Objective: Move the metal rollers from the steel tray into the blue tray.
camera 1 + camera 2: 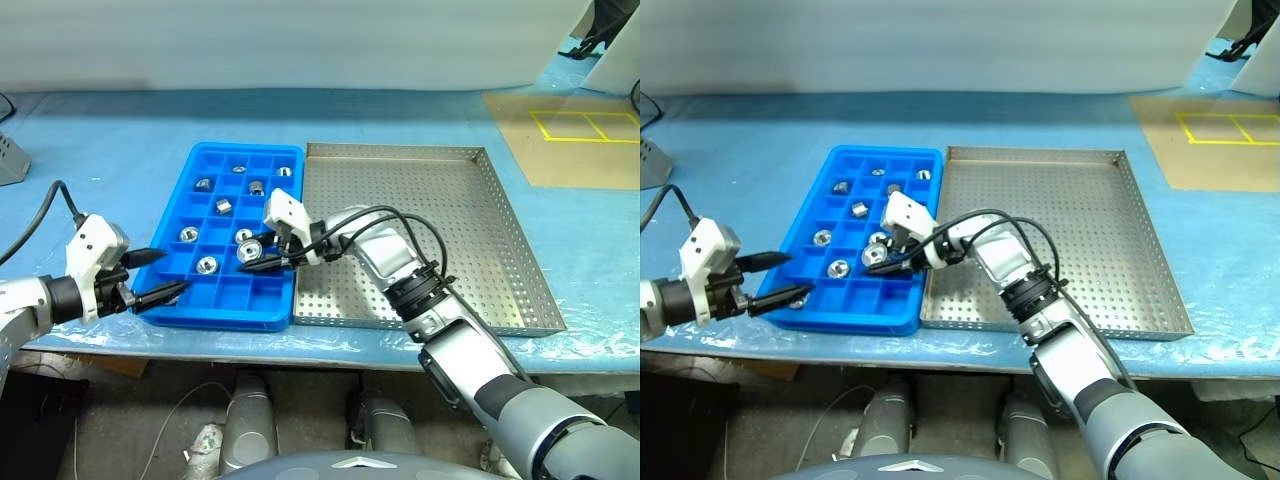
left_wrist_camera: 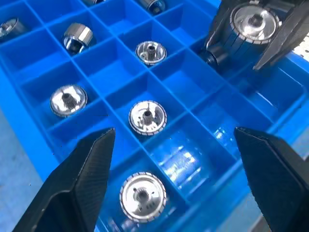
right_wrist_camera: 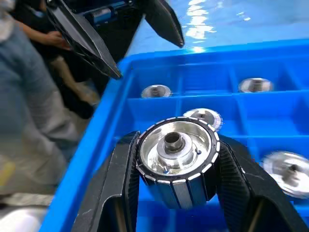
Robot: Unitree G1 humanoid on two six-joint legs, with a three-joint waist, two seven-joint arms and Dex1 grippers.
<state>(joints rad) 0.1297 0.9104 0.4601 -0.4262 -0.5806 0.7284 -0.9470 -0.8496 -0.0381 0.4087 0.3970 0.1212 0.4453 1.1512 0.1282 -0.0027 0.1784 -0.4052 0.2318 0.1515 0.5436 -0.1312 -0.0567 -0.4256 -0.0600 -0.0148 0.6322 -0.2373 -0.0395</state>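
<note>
Gripping one metal roller (image 3: 176, 163) between its two fingers, the right gripper (image 1: 262, 257) hangs over the near compartments of the blue tray (image 1: 196, 160), close to the rim that meets the steel tray (image 1: 440, 225), whose perforated floor lies bare. The left gripper (image 1: 158, 274) stands wide apart and holds nothing at the blue tray's near left corner. Other shiny rollers (image 2: 147, 117), each with a central hole, sit singly in compartments.

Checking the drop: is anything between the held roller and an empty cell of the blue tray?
Nothing visible. The right end effector holds the roller over the blue tray, with empty cells beside it. The left end effector is open at the tray's near-left edge.
</note>
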